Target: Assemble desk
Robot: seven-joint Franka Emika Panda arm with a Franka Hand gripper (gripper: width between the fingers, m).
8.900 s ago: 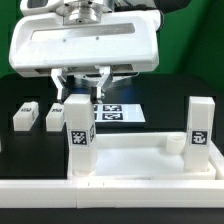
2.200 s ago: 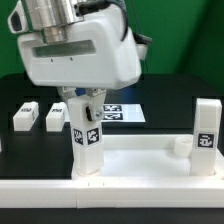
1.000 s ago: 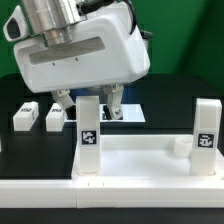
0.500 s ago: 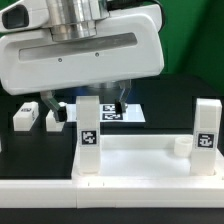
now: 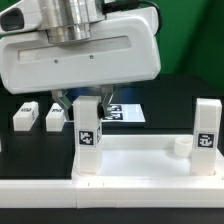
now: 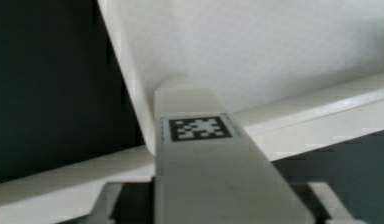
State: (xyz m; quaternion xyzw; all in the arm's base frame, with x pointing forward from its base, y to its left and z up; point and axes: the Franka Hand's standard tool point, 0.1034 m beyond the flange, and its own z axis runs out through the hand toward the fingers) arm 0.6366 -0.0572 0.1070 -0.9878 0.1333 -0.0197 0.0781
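Note:
The white desk top (image 5: 140, 160) lies at the front with its rim up. One white tagged leg (image 5: 89, 135) stands upright on its corner at the exterior view's left, and another leg (image 5: 205, 128) stands at the right. My gripper (image 5: 86, 100) hangs over the left leg, closed on it, with a finger on each side of the leg's top. In the wrist view the leg (image 6: 203, 130) runs between my fingers (image 6: 127, 200), above the desk top (image 6: 207, 50). Two loose legs (image 5: 25, 113) (image 5: 57, 113) lie on the black table.
The marker board (image 5: 122, 112) lies flat behind the desk top, partly hidden by my gripper. A small white nub (image 5: 180, 145) sits on the desk top beside the right leg. The big white hand body fills the upper half of the exterior view.
2.2 s ago my gripper gripped the left leg's top. It then let go and turned, and its fingers now grip the leg's top again. The leg stays upright.

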